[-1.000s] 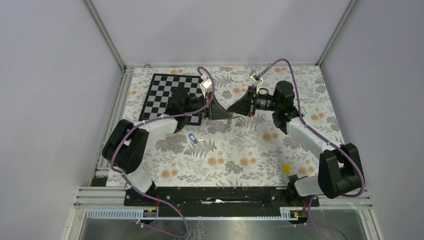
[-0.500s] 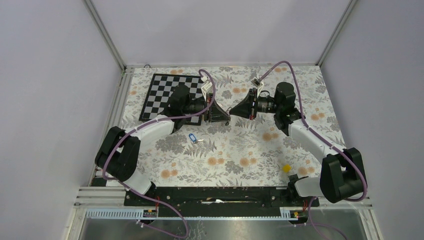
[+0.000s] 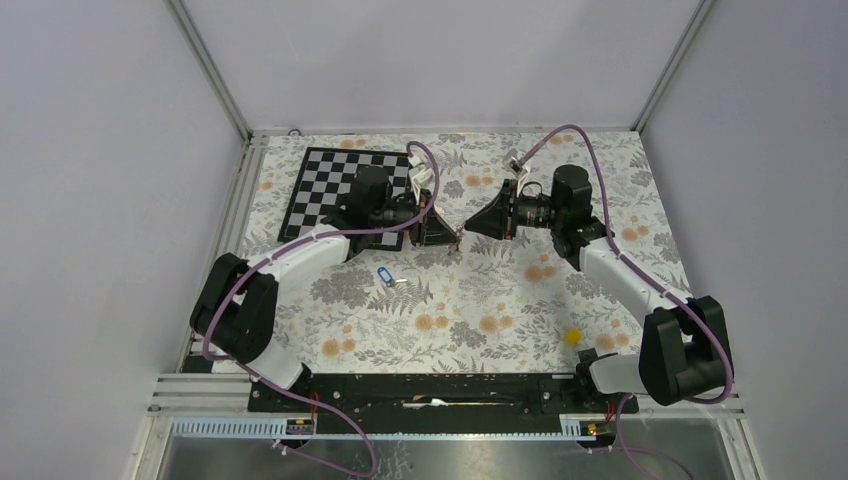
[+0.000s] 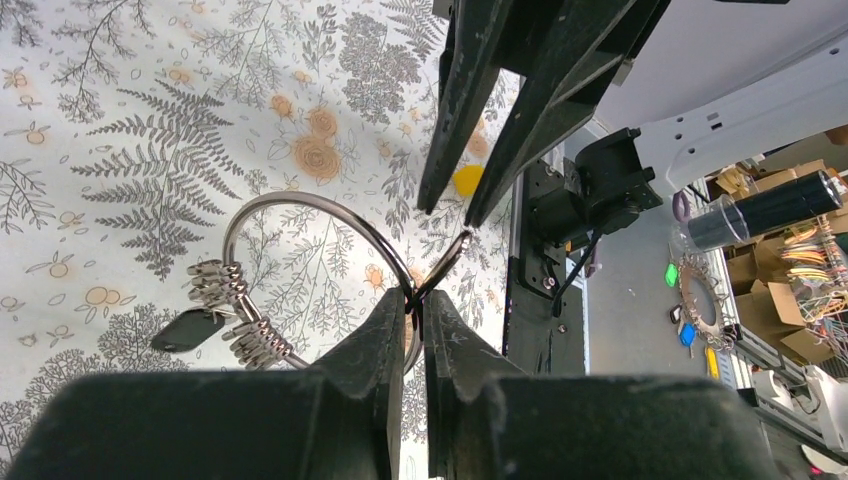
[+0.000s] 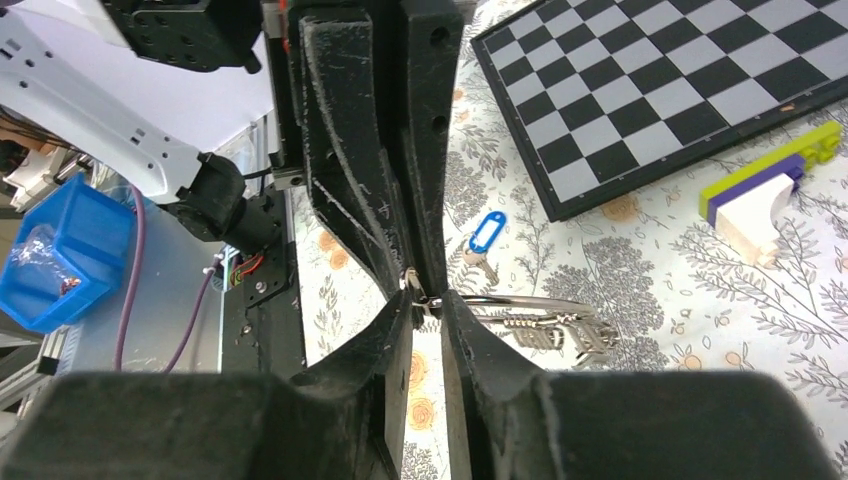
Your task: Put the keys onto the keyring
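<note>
The floral table cloth is spread beneath both pairs of fingers, and a chessboard is laid on it on the wrist side of the left gripper. That gripper is clenched on the keyring: the wire is pinched between its fingertips and the loop is held out ahead of them. The right gripper is faced tip to tip with it, its fingers parted and nothing clamped; the ring's split end is seen just beside their tips. A black-headed key is seen at the ring's fan of small metal pieces, on the side away from the left fingers. A blue-tagged key is seen lying on the cloth, apart from both pairs of fingers. A yellow block is seen well apart from the right fingers.
</note>
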`<state>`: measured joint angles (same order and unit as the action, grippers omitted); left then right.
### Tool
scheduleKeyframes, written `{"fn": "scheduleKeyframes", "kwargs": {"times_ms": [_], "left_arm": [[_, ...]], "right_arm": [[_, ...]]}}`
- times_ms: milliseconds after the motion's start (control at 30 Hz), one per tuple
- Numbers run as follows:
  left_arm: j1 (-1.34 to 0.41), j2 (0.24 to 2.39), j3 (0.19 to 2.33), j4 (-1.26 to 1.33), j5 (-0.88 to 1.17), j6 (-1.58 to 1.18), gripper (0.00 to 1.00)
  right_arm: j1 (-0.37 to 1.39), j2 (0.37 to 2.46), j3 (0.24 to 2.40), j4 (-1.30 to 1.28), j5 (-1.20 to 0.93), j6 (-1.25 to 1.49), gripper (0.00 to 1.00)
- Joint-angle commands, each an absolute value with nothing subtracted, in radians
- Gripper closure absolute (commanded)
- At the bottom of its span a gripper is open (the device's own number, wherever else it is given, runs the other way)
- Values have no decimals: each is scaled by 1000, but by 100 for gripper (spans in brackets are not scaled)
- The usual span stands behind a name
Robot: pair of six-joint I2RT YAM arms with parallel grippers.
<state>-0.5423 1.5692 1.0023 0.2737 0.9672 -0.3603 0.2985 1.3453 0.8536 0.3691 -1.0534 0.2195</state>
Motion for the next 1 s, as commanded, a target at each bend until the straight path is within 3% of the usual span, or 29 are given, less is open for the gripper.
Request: {"fn": "scheduleKeyframes", "kwargs": {"times_ms": [0,367,967], "left_arm": [[-556,1535,1065,238,925,-311,100],[-571,1553,1091,199,873,-367,100],[-607,1566,1088,161,780,-484,100]], "right_arm": [[288,1319,891,343,-1019,178,74],[296,1306,903,280,-1029,95,55],[300,1311,932,224,-994,57,55]]}}
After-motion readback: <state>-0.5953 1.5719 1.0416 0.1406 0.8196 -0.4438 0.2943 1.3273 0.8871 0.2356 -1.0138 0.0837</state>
